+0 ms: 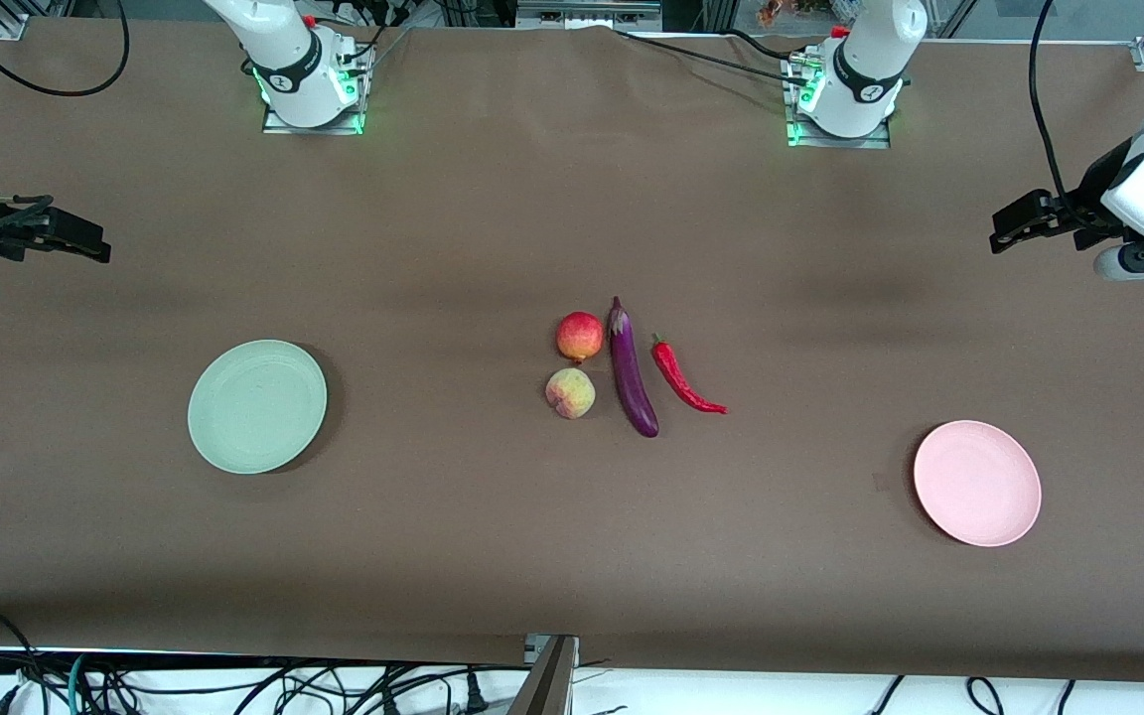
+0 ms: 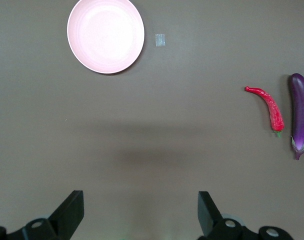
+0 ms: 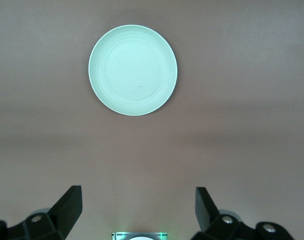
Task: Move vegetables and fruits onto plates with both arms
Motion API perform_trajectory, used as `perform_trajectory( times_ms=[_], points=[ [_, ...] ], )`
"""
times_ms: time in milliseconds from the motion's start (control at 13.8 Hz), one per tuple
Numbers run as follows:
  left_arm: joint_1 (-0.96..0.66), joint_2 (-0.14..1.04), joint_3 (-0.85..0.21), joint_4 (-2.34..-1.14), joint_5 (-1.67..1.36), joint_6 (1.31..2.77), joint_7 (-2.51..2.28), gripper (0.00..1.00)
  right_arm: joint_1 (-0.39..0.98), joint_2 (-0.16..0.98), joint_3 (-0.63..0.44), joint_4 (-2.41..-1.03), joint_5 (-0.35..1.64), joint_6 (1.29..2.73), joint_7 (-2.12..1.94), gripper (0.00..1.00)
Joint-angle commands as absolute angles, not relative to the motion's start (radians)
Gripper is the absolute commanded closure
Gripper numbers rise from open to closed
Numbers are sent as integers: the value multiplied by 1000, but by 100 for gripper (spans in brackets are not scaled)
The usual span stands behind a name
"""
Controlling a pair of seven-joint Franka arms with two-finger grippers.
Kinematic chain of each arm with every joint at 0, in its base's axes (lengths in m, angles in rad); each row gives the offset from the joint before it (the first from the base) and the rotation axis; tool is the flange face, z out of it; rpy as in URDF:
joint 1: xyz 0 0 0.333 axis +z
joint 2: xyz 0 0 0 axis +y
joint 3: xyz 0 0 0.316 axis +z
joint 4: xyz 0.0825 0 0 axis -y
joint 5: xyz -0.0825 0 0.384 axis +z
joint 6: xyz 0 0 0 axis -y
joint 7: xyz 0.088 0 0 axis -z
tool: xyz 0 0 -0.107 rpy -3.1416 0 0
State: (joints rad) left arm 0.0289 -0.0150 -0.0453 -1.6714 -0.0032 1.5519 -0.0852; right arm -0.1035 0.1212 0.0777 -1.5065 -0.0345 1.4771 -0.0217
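Observation:
The red pomegranate-like fruit (image 1: 580, 336), the peach (image 1: 570, 392), the purple eggplant (image 1: 632, 372) and the red chili (image 1: 683, 377) lie together mid-table. The mint green plate (image 1: 256, 405) sits toward the right arm's end and the pink plate (image 1: 976, 483) toward the left arm's end; both are empty. My left gripper (image 1: 999, 236) is open and empty, up in the air at its end of the table. Its wrist view (image 2: 141, 207) shows the pink plate (image 2: 105, 35), chili (image 2: 269, 107) and eggplant (image 2: 300, 112). My right gripper (image 1: 100, 248) is open and empty, raised at its end; its wrist view (image 3: 138, 205) shows the green plate (image 3: 132, 70).
The brown table cover (image 1: 493, 536) spans the whole surface. The two arm bases (image 1: 312, 84) (image 1: 845, 99) with green lights stand along the edge farthest from the front camera. A small pale patch (image 2: 160, 40) lies beside the pink plate.

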Motion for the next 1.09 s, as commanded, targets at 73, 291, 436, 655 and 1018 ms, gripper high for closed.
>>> perform_trajectory(
  times_ms=[73, 291, 436, 655, 1018],
  points=[
    [41, -17, -57, -1674, -14, 1572, -77, 0, -110, 129, 78, -1483, -21, 1463, -35, 0],
    [41, -17, -54, -1672, -15, 1572, -89, 0, -110, 129, 78, -1483, -21, 1465, -34, 0],
    [41, -15, -51, -1672, -24, 1571, -89, 0, -110, 130, 78, -1483, -21, 1465, -35, 0],
    [43, -12, -49, -1663, -28, 1566, -89, 0, -113, 133, 77, -1483, -20, 1465, -35, 0],
    [35, 0, -60, -1661, -28, 1566, -112, 0, -114, 137, 77, -1483, -21, 1476, -35, 0]
  ],
)
